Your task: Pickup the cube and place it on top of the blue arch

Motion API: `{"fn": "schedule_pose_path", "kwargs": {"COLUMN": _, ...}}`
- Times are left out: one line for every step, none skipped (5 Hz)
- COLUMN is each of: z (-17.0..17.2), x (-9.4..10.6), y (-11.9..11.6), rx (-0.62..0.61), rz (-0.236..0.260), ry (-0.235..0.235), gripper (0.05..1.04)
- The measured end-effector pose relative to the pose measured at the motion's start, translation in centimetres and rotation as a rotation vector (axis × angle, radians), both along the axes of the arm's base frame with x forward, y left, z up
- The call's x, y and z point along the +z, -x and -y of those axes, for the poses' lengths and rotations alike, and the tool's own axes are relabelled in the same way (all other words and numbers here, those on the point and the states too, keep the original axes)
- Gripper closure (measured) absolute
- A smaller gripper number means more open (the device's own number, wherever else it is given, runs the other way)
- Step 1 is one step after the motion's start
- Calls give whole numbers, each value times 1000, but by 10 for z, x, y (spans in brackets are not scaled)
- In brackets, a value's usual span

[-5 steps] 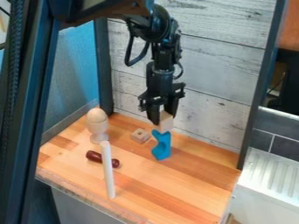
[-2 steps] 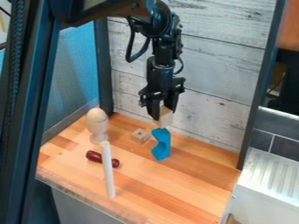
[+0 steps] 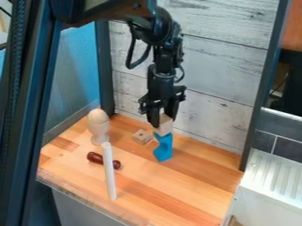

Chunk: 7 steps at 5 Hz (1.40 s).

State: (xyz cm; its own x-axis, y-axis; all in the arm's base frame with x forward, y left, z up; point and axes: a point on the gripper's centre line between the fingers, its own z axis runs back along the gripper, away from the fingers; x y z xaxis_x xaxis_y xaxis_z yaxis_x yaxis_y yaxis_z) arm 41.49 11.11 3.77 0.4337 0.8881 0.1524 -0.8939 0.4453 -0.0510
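Observation:
My black gripper point(image 3: 162, 120) hangs over the back middle of the wooden surface, shut on a light wooden cube point(image 3: 163, 126). Directly below the cube stands the blue arch point(image 3: 163, 149), upright on one end with its hollow side toward the left. The cube's lower edge meets or overlaps the arch's top; whether the two touch, I cannot tell.
A second wooden block point(image 3: 141, 137) with a hole lies just left of the arch. Farther left stands a wooden egg in a cup point(image 3: 98, 128). A dark red rod point(image 3: 96, 158) lies behind an upright white stick point(image 3: 109, 173). A whitewashed plank wall point(image 3: 215, 110) closes the back.
The gripper and its cube rose slightly between the two earlier frames, then came down close over the arch's top. The arch has stayed in place.

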Motion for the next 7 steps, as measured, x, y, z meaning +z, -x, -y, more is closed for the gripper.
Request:
{"fn": "schedule_pose_path", "kwargs": {"z": 4, "x": -1, "y": -2, "rx": -14, "rz": 10, "ry": -2, "gripper": 530}}
{"fn": "schedule_pose_path", "kwargs": {"z": 4, "x": -1, "y": -4, "rx": -7, "rz": 23, "ry": -3, "gripper": 529}}
{"fn": "schedule_pose_path", "kwargs": {"z": 5, "x": -3, "y": -4, "rx": -7, "rz": 26, "ry": -5, "gripper": 529}}
{"fn": "schedule_pose_path", "kwargs": {"z": 3, "x": -3, "y": -4, "rx": 3, "rz": 28, "ry": -12, "gripper": 530}}
{"fn": "schedule_pose_path", "kwargs": {"z": 2, "x": -6, "y": -4, "rx": 1, "rz": 20, "ry": -25, "gripper": 530}}
{"fn": "schedule_pose_path", "kwargs": {"z": 3, "x": -6, "y": -6, "rx": -2, "rz": 28, "ry": -43, "gripper": 482}}
{"fn": "schedule_pose_path", "kwargs": {"z": 2, "x": -10, "y": -5, "rx": 9, "rz": 18, "ry": -47, "gripper": 182}}
